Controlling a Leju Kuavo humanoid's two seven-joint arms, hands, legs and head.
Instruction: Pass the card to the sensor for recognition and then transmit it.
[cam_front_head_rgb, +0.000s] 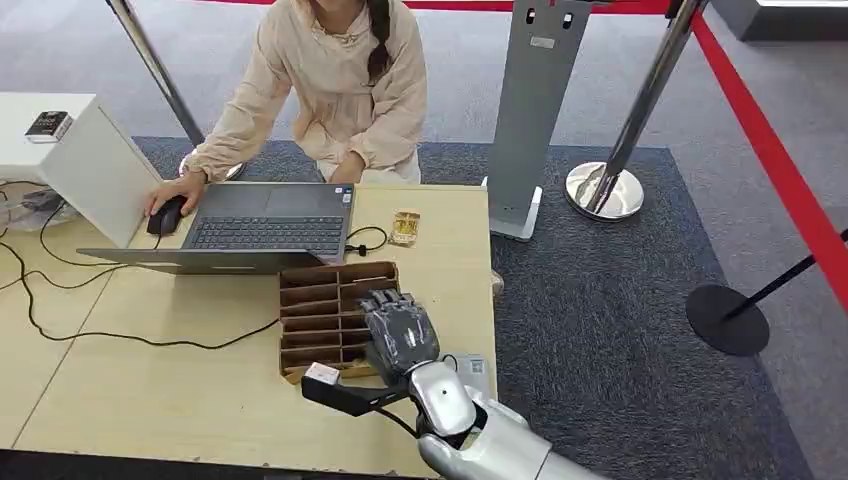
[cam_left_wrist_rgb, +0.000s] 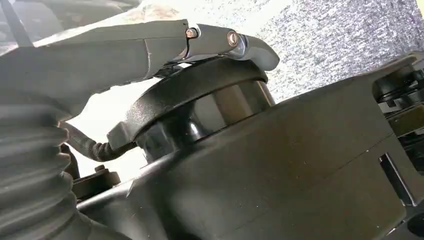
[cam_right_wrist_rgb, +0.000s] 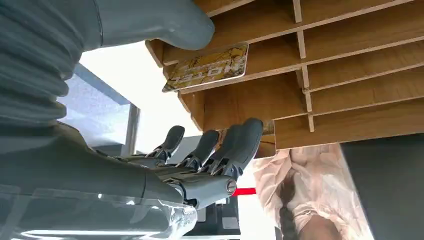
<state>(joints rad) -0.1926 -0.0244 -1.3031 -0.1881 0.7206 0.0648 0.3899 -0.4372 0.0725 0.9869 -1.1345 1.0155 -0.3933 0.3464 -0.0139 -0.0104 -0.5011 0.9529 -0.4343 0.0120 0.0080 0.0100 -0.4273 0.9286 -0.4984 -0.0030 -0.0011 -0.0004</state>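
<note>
My right hand (cam_front_head_rgb: 398, 333) hovers over the wooden rack (cam_front_head_rgb: 312, 300), fingers spread and empty, near a card (cam_right_wrist_rgb: 207, 68) in its slot.

One laptop (cam_front_head_rgb: 265, 225), one mouse (cam_front_head_rgb: 165, 217), one slotted wooden rack (cam_front_head_rgb: 325, 315), two cards (cam_right_wrist_rgb: 207, 68).

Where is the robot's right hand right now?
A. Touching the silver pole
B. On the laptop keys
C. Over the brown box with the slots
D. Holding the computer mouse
C. The right hand hangs over the slotted wooden box, while the mouse is under a person's hand beside the laptop.
</note>
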